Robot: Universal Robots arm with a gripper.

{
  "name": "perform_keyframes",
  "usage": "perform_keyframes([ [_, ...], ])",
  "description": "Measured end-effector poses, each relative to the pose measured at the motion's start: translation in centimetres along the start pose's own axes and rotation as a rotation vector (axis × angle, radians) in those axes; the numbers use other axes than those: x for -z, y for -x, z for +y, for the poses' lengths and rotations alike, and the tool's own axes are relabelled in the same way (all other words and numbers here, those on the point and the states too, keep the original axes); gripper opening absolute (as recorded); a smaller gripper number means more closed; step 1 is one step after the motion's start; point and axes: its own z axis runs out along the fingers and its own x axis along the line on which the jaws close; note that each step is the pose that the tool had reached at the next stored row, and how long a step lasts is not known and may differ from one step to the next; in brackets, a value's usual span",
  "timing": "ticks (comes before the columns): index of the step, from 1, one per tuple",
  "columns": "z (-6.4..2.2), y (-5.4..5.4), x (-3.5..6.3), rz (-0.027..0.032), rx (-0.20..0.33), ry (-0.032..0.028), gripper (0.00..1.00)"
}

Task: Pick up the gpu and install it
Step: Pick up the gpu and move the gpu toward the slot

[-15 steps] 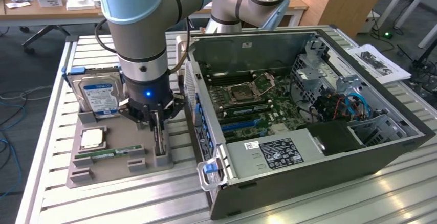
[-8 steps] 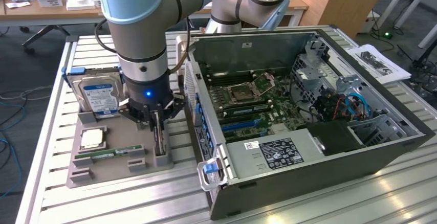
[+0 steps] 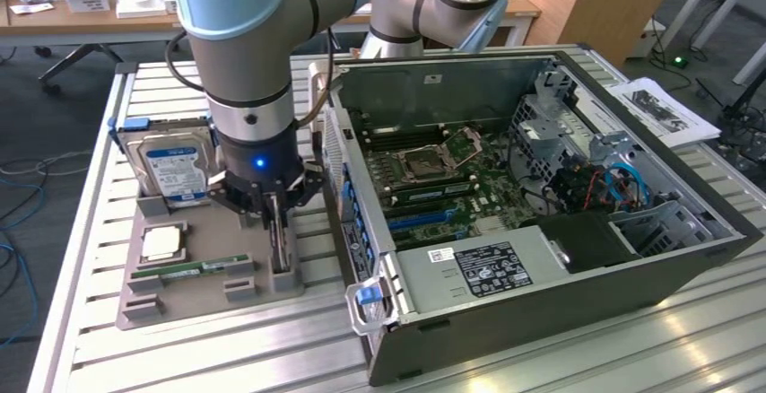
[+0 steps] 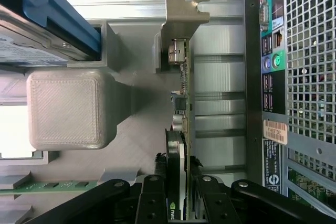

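The gpu (image 3: 282, 251) is a thin dark card standing on edge in a slot at the exterior view's right end of the grey parts tray (image 3: 179, 299). In the wrist view the gpu (image 4: 181, 103) runs away from me, its pale metal bracket (image 4: 181, 19) at the far end. My gripper (image 3: 273, 212) reaches straight down onto the card's top edge. Seen from the wrist, the gripper (image 4: 178, 195) has its black fingers (image 4: 152, 200) pressed against both faces of the card, shut on it. The card still rests in the tray.
The tray also holds a silver hard drive (image 3: 174, 169) with a blue label, a processor (image 3: 161, 243) and a green memory stick (image 3: 192, 267). The open computer case (image 3: 622, 258) lies just to the exterior view's right, motherboard (image 3: 443, 178) exposed. Its rear panel (image 4: 294, 77) stands beside the card.
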Motion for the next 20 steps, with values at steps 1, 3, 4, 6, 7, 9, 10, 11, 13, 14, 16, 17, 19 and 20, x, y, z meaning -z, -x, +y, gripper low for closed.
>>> perform_keyframes([
  [1,0.01,0.0,0.13,0.0001,0.000,0.0001,0.27],
  [3,0.02,0.0,0.47,0.0001,0.000,0.0002,0.27],
  [4,0.03,0.0,0.65,0.0000,0.000,0.0003,0.27],
  [6,0.05,0.0,0.97,0.0000,0.000,0.0004,0.27],
  [7,0.05,0.0,1.08,0.0001,0.000,0.0004,0.27],
  [9,0.07,0.0,1.38,0.0001,0.000,0.0004,0.27],
  [10,0.07,0.0,1.54,0.0001,0.000,0.0004,0.27],
  [11,0.08,0.0,1.73,0.0001,0.000,0.0005,0.27],
  [13,0.10,0.0,2.16,0.0001,0.000,0.0004,0.27],
  [14,0.11,0.1,2.33,0.0001,0.000,0.0004,0.27],
  [16,0.12,0.1,2.56,0.0001,0.000,0.0004,0.27],
  [17,0.13,0.1,2.68,0.0000,0.000,0.0005,0.27],
  [19,0.14,0.1,2.96,0.0001,0.000,0.0003,0.27],
  [20,0.15,0.1,3.13,0.0000,0.000,0.0005,0.27],
])
